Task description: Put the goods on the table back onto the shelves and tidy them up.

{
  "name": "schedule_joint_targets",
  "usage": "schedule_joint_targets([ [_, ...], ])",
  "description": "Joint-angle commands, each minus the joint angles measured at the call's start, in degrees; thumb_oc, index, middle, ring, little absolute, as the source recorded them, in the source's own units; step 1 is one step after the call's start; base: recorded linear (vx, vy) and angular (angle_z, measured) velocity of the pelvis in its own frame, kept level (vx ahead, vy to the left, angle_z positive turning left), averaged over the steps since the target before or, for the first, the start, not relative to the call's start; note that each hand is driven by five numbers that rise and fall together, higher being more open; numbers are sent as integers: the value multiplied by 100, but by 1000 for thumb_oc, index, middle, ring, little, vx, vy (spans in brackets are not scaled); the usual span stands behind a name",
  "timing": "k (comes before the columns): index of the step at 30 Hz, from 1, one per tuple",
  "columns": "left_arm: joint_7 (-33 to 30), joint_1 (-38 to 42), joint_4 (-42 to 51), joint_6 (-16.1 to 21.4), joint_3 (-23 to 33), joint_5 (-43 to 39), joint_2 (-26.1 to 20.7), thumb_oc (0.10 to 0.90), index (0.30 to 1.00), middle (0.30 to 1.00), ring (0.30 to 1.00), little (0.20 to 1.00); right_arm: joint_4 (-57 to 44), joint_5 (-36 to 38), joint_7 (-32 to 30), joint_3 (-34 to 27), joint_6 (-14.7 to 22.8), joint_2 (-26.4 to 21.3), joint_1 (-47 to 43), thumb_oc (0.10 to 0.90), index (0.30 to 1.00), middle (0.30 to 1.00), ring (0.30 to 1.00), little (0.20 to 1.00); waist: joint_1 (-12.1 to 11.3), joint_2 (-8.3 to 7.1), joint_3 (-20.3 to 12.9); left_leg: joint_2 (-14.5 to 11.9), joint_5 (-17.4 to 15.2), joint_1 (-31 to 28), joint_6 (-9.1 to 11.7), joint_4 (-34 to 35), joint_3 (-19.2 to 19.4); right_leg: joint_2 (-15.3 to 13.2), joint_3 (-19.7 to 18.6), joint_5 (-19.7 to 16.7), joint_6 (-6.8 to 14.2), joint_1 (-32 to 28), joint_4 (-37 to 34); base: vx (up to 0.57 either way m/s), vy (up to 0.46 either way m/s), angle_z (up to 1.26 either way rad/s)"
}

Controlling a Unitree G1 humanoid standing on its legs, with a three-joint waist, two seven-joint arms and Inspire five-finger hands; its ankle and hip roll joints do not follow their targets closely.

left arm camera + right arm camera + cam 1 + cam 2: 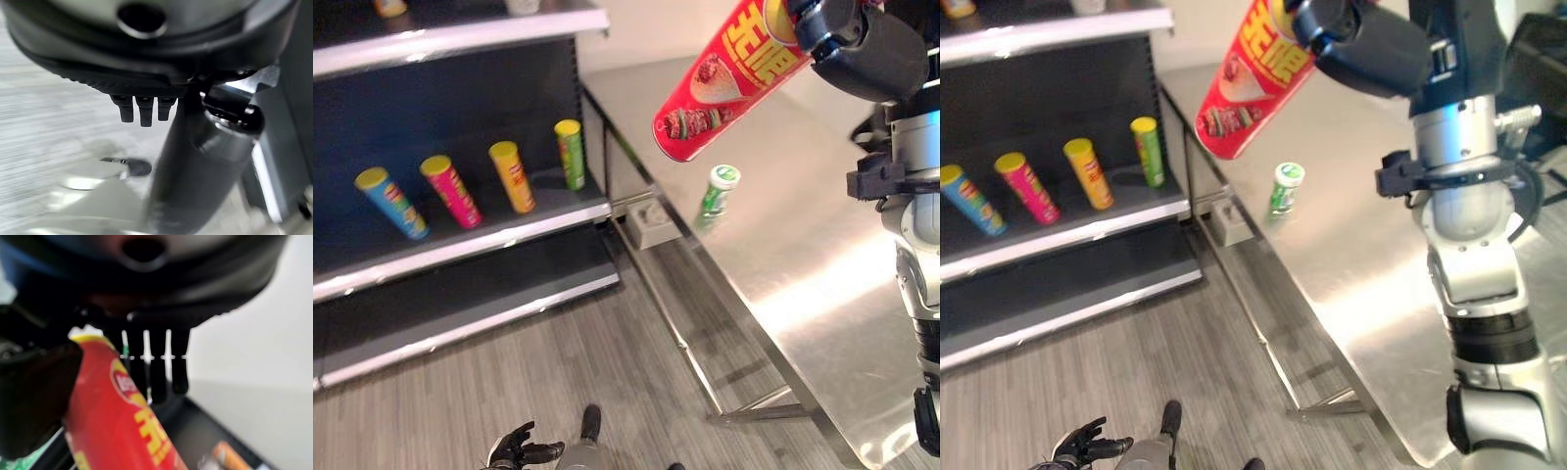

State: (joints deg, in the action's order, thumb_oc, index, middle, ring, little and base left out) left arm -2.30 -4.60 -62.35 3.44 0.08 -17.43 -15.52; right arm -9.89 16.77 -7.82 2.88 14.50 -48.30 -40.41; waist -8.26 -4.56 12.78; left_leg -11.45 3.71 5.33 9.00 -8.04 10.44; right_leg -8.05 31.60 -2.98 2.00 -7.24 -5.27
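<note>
The right hand (1371, 44) is gripping the red can (729, 78) aloft at one o'clock, fingers curled round it; the left hand (521, 448) is hanging open at six. Tilted, the can risks slipping or clipping the shelf (460, 250) edge

Red can (724, 78), green can (716, 193)

Silver-grey jointed arm (1464, 211) with black collars, ending in a dark, seemingly glossy robot hand (1371, 44).
</note>
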Motion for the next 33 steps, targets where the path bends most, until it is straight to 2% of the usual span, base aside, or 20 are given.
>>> schedule_joint_targets([
  [1,-36,125,115,258,-481,10,-89,800,900,900,900,900,-377,417,39,-159,411,-102,-524,400,300,300,300,300,208,268,-595,-563,245,-880,237,356,-64,-134,-164,223,486,-44,27,24,219,43],
  [4,-19,96,171,272,-494,73,-91,800,900,900,900,900,-374,342,129,-31,325,-100,-461,400,300,300,300,300,269,379,-687,-607,162,-1165,332,488,-139,-218,-94,137,557,-31,49,-23,214,52],
  [6,22,108,199,244,-562,178,-82,800,900,900,900,900,-518,322,330,43,244,-30,-307,400,300,300,300,300,360,506,-780,-390,-106,-1347,237,1057,96,-492,61,-100,702,-21,97,-53,454,54],
  [8,61,124,199,237,-653,302,-85,800,900,900,900,900,-602,251,438,85,160,111,-142,400,300,300,300,300,347,529,-807,-99,-302,-1395,96,1268,50,-814,167,-248,848,-9,196,-83,482,79],
  [9,66,125,191,244,-659,412,-117,800,900,900,900,900,-671,-1,525,207,86,204,-63,400,300,300,300,300,327,516,-806,211,-481,-1378,-45,1304,-14,-1130,191,-428,982,68,318,-101,580,59],
  [12,103,31,233,270,-604,576,-207,800,900,900,900,900,-740,-295,694,539,-34,424,-48,400,300,300,300,300,224,429,-689,807,-708,-1337,-383,1304,-22,-1818,208,-790,1159,305,808,-94,498,51],
  [13,104,26,236,269,-596,579,-208,800,900,900,900,900,-741,-296,696,542,-35,430,-51,400,300,300,300,300,226,417,-689,826,-707,-1335,-394,1304,-18,-1843,193,-786,1163,322,832,-189,384,9],
  [14,98,56,244,247,-554,559,-321,800,900,900,900,900,-711,-395,739,642,-58,437,-55,400,300,300,300,300,349,377,-518,906,-566,-1207,-515,1304,-39,-1679,-309,-747,961,620,1228,-195,243,15],
  [15,88,88,233,240,-540,519,-347,800,900,900,900,900,-683,-419,771,671,-66,388,-33,400,300,300,300,300,433,409,-446,898,-494,-1168,-541,1304,-55,-1294,-771,-451,832,807,1482,-213,328,56],
  [16,123,18,239,208,-475,472,-372,800,900,900,900,900,-679,-409,840,749,-65,422,-29,400,300,300,300,300,401,440,-462,946,-394,-1108,-568,1304,-133,-817,-929,-74,673,834,1578,-77,211,66],
  [18,125,-45,181,186,-469,492,-344,800,900,900,900,900,-672,-484,873,813,-63,441,-9,400,300,300,300,300,338,426,-463,1036,-350,-1075,-616,1304,-226,-320,-889,332,470,823,1718,-2,117,35],
  [19,117,-162,161,187,-356,413,-237,800,900,900,900,900,-685,-748,886,974,-90,316,-94,400,300,300,300,300,268,273,-491,1212,-334,-1086,-580,1304,-342,186,-1137,477,288,633,1028,28,13,51],
  [20,122,-259,202,181,-363,357,-106,800,900,900,900,900,-663,-739,900,1021,-127,363,-58,400,300,300,300,300,262,274,-503,1232,-291,-1032,-543,1304,-482,333,-1422,369,305,502,665,23,-20,90],
  [24,163,-330,267,163,-388,292,-23,800,900,900,900,900,-619,-824,859,1028,-131,354,4,400,300,300,300,300,189,323,-470,1196,-212,-978,-519,1220,-596,340,-1227,224,338,308,328,8,-51,37],
  [26,162,-236,342,124,-484,286,-52,800,900,900,900,900,-584,-852,786,922,-119,352,72,400,300,300,300,300,220,337,-242,1080,-337,-545,-425,568,-514,220,-949,221,318,271,319,-154,-8,57],
  [28,143,-176,381,106,-494,196,-51,800,900,900,900,900,-510,-1007,695,907,-196,268,124,400,300,300,300,300,314,323,-178,711,-219,-245,-313,443,-232,49,-695,140,395,265,237,-87,119,120],
  [29,110,-208,357,108,-480,209,-37,800,900,900,900,900,-474,-1063,714,959,-244,281,107,400,300,300,300,300,279,326,-231,491,-131,-260,-218,606,-343,2,-728,79,471,246,125,27,132,98],
  [30,109,-212,357,109,-479,209,-36,800,900,900,900,900,-472,-1064,713,963,-244,284,106,400,300,300,300,300,273,328,-238,486,-119,-272,-212,632,-336,10,-735,74,469,247,118,71,143,52],
  [31,74,-237,366,121,-448,181,-36,800,900,900,900,900,-471,-1041,715,973,-244,298,123,400,300,300,300,300,275,310,-269,306,-12,-258,-144,735,-387,-41,-786,68,496,261,122,61,148,5],
  [33,32,-242,400,134,-418,104,-36,800,900,900,900,900,-412,-1004,694,998,-261,330,164,400,300,300,300,300,287,307,-277,-196,350,-166,9,896,-507,-245,-892,84,561,290,182,86,276,-6],
])
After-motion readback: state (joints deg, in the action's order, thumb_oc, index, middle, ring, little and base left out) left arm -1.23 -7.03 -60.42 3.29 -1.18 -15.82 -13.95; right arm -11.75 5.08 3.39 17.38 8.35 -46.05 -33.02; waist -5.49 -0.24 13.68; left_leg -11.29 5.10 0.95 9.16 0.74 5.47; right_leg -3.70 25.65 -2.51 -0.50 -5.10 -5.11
